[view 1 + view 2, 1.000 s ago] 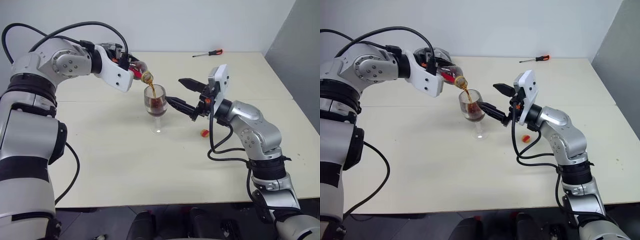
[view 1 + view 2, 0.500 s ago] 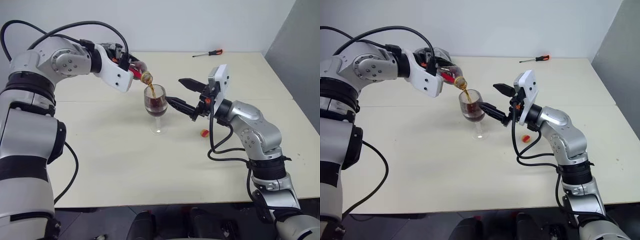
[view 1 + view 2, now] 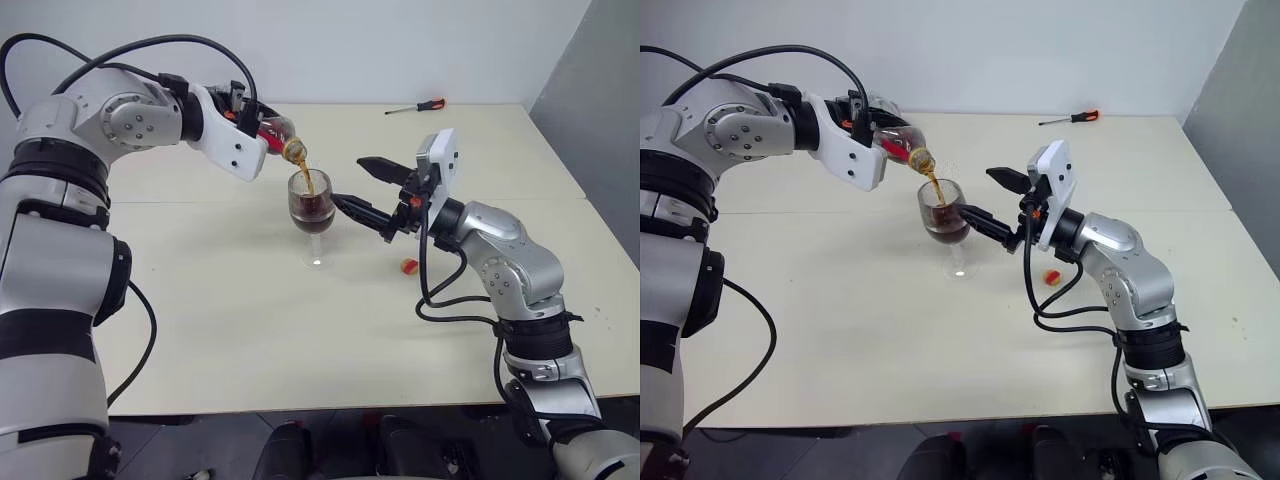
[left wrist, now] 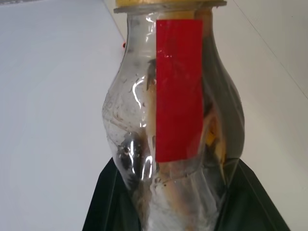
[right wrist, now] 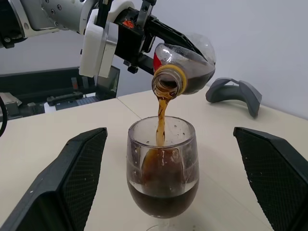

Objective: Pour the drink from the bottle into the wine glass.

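The table (image 3: 250, 330) is cream and carries the wine glass (image 3: 313, 205) standing upright on its foot, the landmark for this record. Nearest the robot, to the right of the glass and slightly in front of it, a small red and yellow object (image 3: 408, 265) lies on the table surface; it is too small to identify. The right gripper (image 3: 368, 193) sits at bowl height just right of the glass, its two black fingers spread wide, one finger near the bowl and the other further back, holding nothing; contact with the glass cannot be confirmed. The glass bowl is about half filled with the drink (image 5: 162, 199), dark brown. Directly above the glass rim, the bottle (image 5: 185, 67) is tilted mouth-down, uncapped, and a thin brown stream falls from its yellowish-orange mouth ring into the bowl. The left gripper (image 3: 258, 128) is clamped on the bottle's body, up and left of the glass. The bottle bears a plain red label (image 4: 178, 89); no writing or brand is readable. Far beyond the glass, toward the right rear of the table, lies a screwdriver (image 3: 417, 106) with a red and black handle.
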`<state>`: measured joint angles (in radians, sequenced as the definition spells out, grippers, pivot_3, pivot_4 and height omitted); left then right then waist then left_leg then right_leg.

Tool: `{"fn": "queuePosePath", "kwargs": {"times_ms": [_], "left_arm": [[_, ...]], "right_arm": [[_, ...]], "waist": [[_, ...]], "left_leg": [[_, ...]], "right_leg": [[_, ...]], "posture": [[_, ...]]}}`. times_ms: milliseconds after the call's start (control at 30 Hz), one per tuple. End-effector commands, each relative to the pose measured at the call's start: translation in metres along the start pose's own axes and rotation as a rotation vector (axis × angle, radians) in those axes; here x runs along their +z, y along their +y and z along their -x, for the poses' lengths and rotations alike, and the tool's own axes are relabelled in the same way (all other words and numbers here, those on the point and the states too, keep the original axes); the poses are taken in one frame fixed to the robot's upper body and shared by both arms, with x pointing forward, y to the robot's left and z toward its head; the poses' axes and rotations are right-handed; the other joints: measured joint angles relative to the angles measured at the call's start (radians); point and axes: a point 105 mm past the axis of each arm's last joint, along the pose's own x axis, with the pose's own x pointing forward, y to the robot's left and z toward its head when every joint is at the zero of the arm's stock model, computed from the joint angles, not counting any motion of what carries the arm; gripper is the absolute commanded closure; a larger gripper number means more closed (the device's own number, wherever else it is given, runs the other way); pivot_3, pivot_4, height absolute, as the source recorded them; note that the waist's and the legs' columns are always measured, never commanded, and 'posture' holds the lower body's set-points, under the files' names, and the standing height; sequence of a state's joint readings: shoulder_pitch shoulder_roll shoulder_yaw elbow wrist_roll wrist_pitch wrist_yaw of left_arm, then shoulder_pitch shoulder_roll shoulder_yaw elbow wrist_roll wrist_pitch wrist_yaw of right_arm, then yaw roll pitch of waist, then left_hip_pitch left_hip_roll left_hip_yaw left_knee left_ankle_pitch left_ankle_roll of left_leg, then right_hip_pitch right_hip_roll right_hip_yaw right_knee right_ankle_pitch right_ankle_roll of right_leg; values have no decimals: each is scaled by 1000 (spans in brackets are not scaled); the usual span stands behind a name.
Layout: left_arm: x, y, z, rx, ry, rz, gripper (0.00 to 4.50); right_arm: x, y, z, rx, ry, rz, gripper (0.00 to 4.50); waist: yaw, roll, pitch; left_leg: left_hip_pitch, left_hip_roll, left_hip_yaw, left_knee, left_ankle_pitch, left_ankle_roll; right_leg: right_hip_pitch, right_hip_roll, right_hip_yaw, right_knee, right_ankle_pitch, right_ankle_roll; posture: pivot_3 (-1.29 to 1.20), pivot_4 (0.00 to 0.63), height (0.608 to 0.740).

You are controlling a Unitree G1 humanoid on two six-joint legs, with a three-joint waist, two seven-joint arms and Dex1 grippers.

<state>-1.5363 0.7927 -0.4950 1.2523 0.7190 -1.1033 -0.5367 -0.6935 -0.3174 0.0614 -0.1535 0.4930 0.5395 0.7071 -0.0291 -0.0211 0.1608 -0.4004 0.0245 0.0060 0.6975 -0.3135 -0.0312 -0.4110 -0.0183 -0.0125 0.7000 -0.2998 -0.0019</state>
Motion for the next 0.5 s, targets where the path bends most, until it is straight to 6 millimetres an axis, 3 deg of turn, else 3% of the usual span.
{"fn": "queuePosePath", "kwargs": {"times_ms": [33,500], "left_arm": [[-4,22,11,64,20,-32,3259],[-1,14,6,82,-10,64,3259]], "right_arm": [[14,1,1,12,-37,49,0],[14,-3,2,1,-30,53,0]], "waist": [[0,0,0],[0,0,0]], "left_leg": [[0,0,0,0,0,0],[0,0,0,0,0,0]], "right_leg": [[0,0,0,0,0,0],[0,0,0,0,0,0]], "posture": [[0,150,740],[0,150,740]]}}
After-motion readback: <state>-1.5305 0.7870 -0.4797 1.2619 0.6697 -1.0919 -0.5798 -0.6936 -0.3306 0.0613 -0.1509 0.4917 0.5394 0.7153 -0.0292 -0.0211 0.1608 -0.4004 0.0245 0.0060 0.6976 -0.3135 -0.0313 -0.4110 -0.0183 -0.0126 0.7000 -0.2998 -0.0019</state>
